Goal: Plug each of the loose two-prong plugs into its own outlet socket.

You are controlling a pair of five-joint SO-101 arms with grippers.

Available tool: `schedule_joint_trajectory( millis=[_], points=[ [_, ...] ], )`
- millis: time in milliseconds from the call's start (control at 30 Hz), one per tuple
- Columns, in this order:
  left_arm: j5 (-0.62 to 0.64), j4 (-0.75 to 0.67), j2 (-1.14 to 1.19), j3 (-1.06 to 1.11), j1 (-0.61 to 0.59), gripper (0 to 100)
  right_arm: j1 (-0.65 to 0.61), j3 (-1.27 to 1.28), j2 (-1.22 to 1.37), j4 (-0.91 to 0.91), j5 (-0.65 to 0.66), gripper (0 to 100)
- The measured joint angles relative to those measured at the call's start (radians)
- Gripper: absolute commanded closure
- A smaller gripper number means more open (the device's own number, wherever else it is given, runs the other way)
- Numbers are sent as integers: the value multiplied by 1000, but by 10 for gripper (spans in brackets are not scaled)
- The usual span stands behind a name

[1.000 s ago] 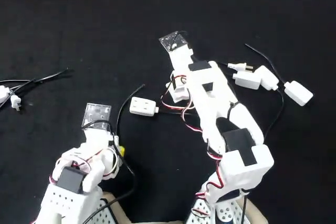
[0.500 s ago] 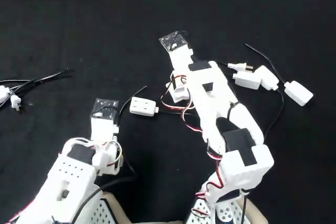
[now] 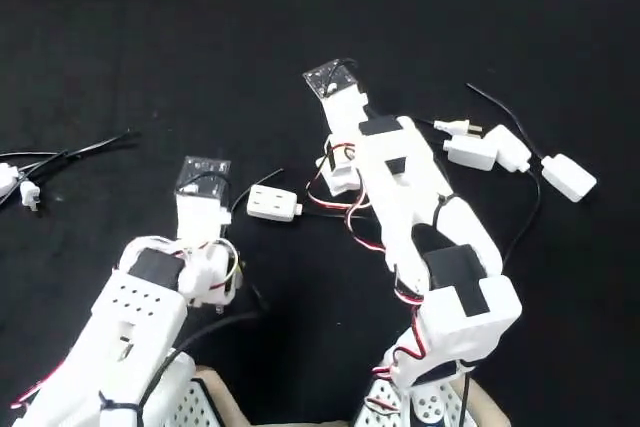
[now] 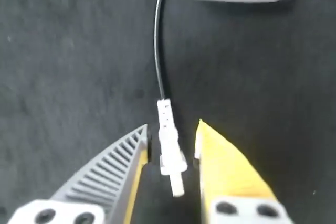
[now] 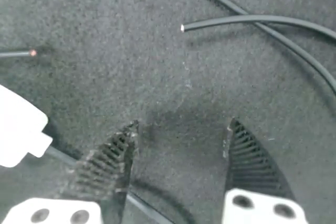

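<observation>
**High view.** Black table (image 3: 120, 47). Left gripper (image 3: 203, 175) low over the cloth, just beside white outlet socket (image 3: 273, 203), apart from it; opening not to be judged from this angle. Right gripper (image 3: 330, 79) farther up the table, well apart from that socket. Pronged plug (image 3: 458, 128) and three white blocks (image 3: 510, 147) clustered on the right of the table, black cords among them. Loose cable ends (image 3: 70, 152) near the left edge.

**Left wrist view.** Left gripper parted: grey finger (image 4: 118, 163) and yellow finger (image 4: 226, 166) either side of small white plug (image 4: 169, 148), narrow gap on each side, no grip. Plug flat on the cloth, its black cord (image 4: 156, 40) running off beyond the fingertips, the outlet socket lying near the cord's far stretch.

**Right wrist view.** Right gripper spread wide over bare cloth, dark fingers (image 5: 113, 153) touching no item. Edge of a white body (image 5: 16, 129) beside one finger. Two black cord ends (image 5: 252, 20) beyond the tips. Thin wire with reddish tip (image 5: 21, 53) off to the side.
</observation>
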Motion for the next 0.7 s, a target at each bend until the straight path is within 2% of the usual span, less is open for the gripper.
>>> schedule_joint_trajectory(
  millis=[300, 433, 567, 700],
  points=[
    [0, -222, 2, 110, -11, 845, 0, 0, 0, 0, 0, 744],
    [0, -236, 2, 117, -25, 851, 0, 0, 0, 0, 0, 744],
    [0, -233, 2, 129, -25, 978, 0, 0, 0, 0, 0, 744],
    [0, -233, 2, 129, -25, 970, 0, 0, 0, 0, 0, 744]
  ],
)
